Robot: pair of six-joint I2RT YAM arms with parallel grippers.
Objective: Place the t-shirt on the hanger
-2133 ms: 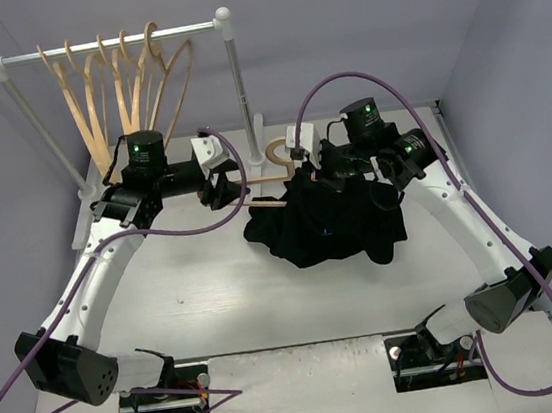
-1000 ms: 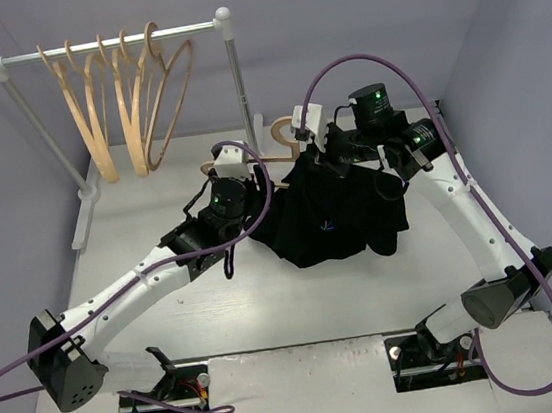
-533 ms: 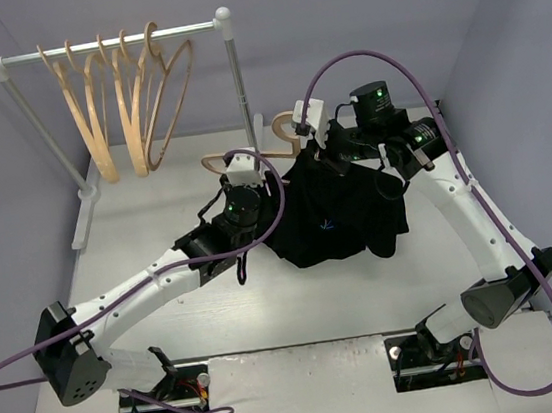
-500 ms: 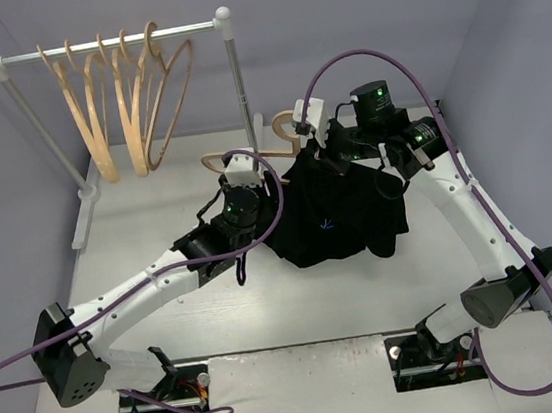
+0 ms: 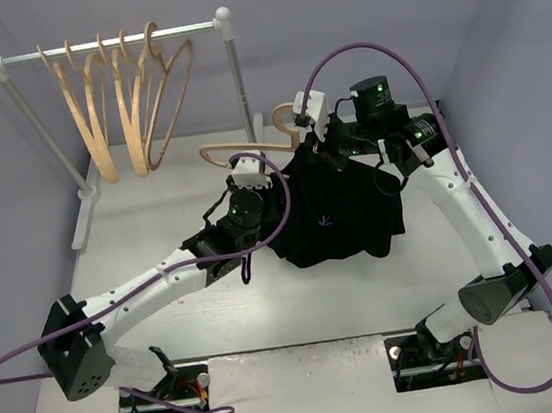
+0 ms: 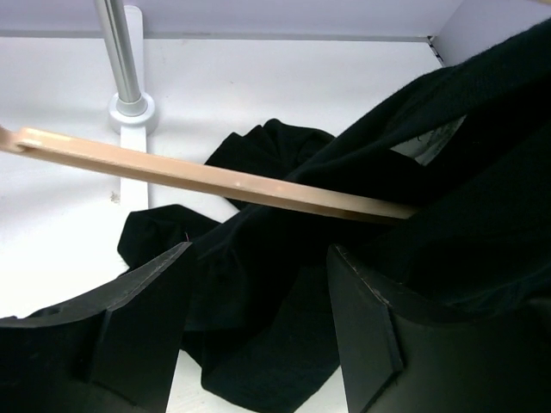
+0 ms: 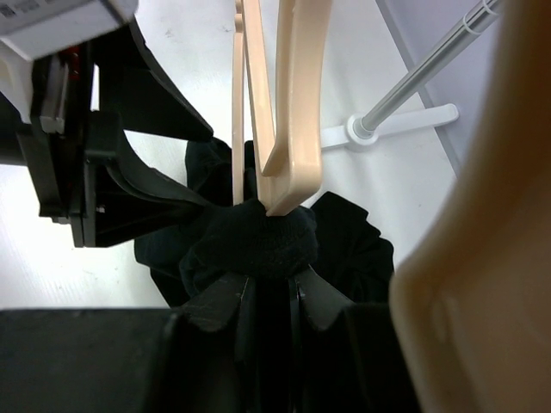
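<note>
Bunched black fabric hides the right gripper's [image 7: 268,292] fingertips. Its jaws are pinched narrow on the t-shirt [image 5: 336,221], but I cannot tell if wood is caught underneath. The shirt drapes over 1 end of the hanger [image 5: 245,151] and trails onto the table [image 5: 148,232]. The left gripper [image 6: 258,256], jaws wide and empty, has moved in beneath the bare hanger arm. Spare hangers [image 5: 122,99] hang on the rail [image 5: 110,44].

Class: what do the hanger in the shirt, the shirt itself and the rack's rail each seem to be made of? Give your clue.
Hanger: likely wood, pale tan, smooth, with a slight sheen.
T-shirt: soft black fabric, matt, bunching into folds.
Rail: probably metal, silvery and thin, with a glossy highlight.
</note>
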